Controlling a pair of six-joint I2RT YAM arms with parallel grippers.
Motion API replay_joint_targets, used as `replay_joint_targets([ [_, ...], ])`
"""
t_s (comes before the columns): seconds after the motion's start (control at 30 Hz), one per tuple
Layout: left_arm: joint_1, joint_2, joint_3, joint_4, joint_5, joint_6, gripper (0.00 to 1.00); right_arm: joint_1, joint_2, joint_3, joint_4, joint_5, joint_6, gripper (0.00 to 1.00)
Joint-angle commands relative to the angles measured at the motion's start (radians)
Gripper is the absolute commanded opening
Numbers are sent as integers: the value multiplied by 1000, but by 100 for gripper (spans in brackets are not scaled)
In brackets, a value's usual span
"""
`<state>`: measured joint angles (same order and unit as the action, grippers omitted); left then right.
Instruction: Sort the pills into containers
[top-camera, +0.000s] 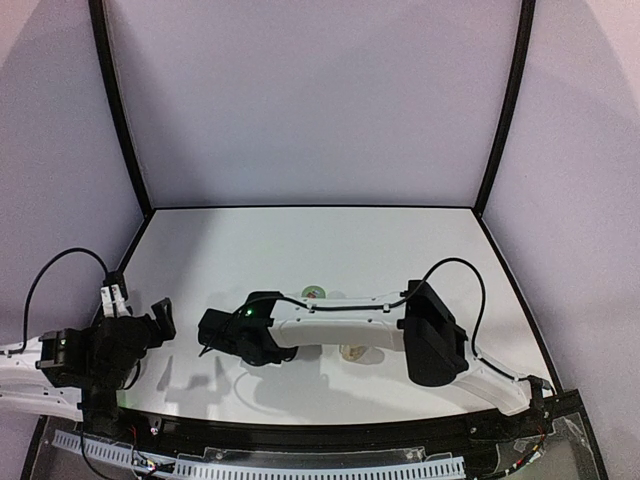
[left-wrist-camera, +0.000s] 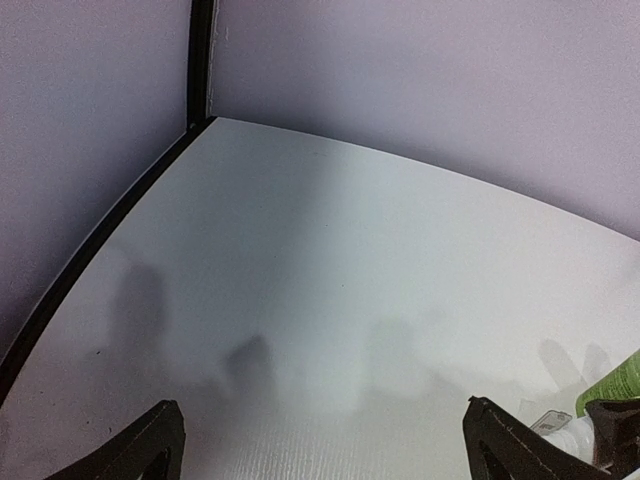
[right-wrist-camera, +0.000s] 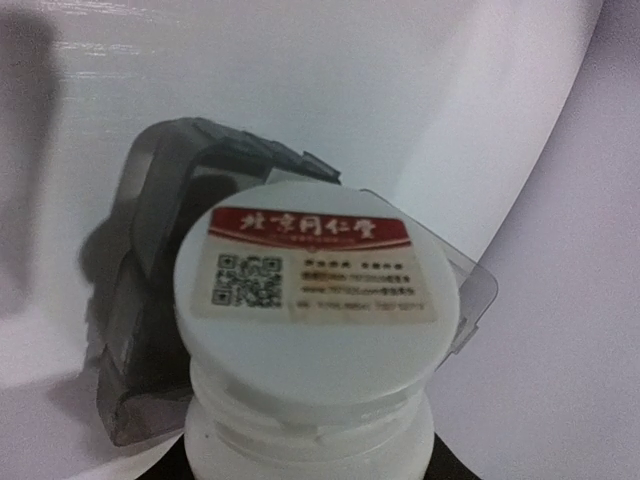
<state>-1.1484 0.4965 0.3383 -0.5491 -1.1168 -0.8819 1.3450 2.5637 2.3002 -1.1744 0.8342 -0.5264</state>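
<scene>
The right jaws are clenched on a white bottle (right-wrist-camera: 310, 300), its labelled cap on, right in front of them. Just beyond the bottle sits the grey pill box (right-wrist-camera: 160, 250), with a clear lid (right-wrist-camera: 468, 290) jutting out to the right. The left jaws hang released above the counter (left-wrist-camera: 300, 250).

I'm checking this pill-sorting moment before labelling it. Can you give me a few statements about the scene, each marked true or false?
1. The left gripper is open and empty. True.
2. The white bottle has its cap off. False: the white cap is on.
3. The grey pill box lies just beyond the bottle in the right wrist view. True.
4. The cap carries a plain blue sticker. False: its label has a red band and a QR code.
</scene>
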Motion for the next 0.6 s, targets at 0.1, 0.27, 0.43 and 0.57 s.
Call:
replay_joint_targets([
  [0.1,-2,-106,-26,-37,-9,-1,99,23,-17,-16,94,93,-81,0],
  [0.27,-3,-145,-31,-51,-8,-5,99,24,-27,-46,127,112,-111,0],
  [0.43,-2,-176,-38,-58,-7,-3,99,23,-23,-62,120,121,-116,0],
  [0.57,-2,-194,-42,-60,-1,0,99,25,-48,-69,155,131,-141,0],
])
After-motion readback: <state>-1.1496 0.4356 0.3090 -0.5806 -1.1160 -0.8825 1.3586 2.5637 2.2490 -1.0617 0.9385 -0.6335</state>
